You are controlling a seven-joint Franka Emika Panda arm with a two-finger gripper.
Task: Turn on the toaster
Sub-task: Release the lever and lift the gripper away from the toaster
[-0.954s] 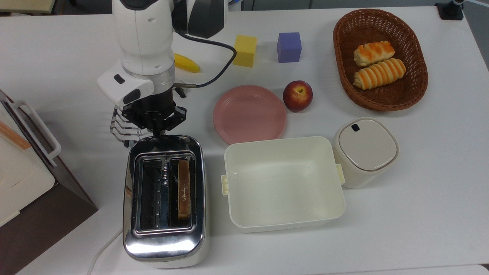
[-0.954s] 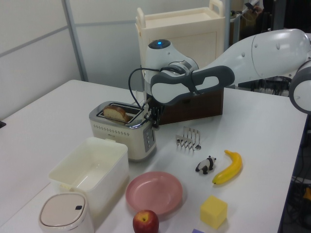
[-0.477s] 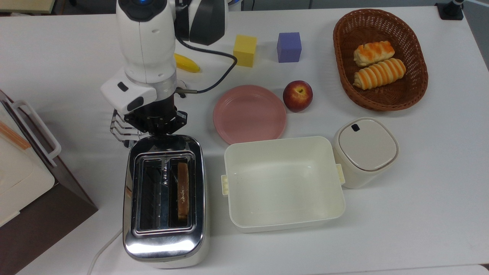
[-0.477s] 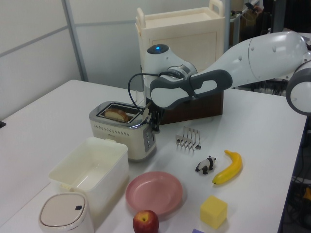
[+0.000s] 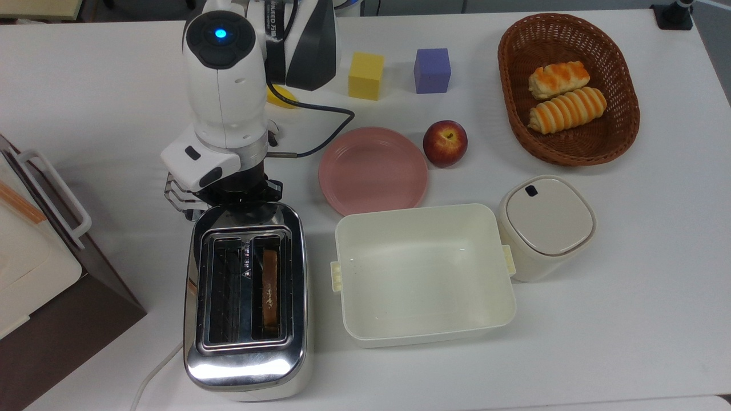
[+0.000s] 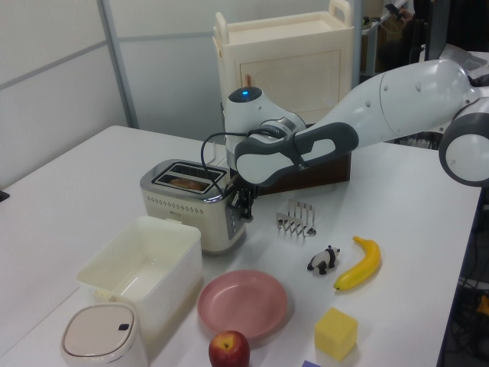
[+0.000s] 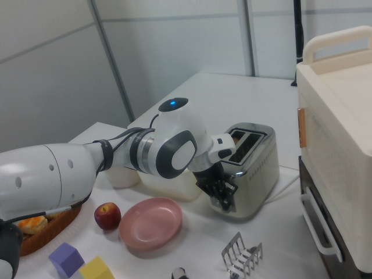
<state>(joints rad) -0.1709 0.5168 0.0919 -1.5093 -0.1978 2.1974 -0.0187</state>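
Note:
The toaster (image 5: 245, 297) has a shiny chrome top and a cream body, and stands at the front of the top view's left. A slice of toast (image 5: 270, 288) sits low inside the slot on the top view's right. My gripper (image 6: 246, 214) is shut and points down against the toaster's (image 6: 195, 202) end face. That is the end nearest the arm, where the lever is, and the lever itself is hidden behind the fingers. In the right view the gripper (image 7: 225, 202) hangs low on that end of the toaster (image 7: 250, 168).
A wire toast rack (image 5: 180, 197) stands just beside the wrist. A pink plate (image 5: 373, 170) and a cream tub (image 5: 422, 274) lie on the top view's right of the toaster. Beyond are a lidded canister (image 5: 546, 225), an apple (image 5: 445, 142) and a bread basket (image 5: 568, 88). The brown oven box (image 5: 34, 257) is at the top view's left edge.
My gripper has slid down the toaster's end face. The toast has sunk from standing proud of the slot to sitting low inside it.

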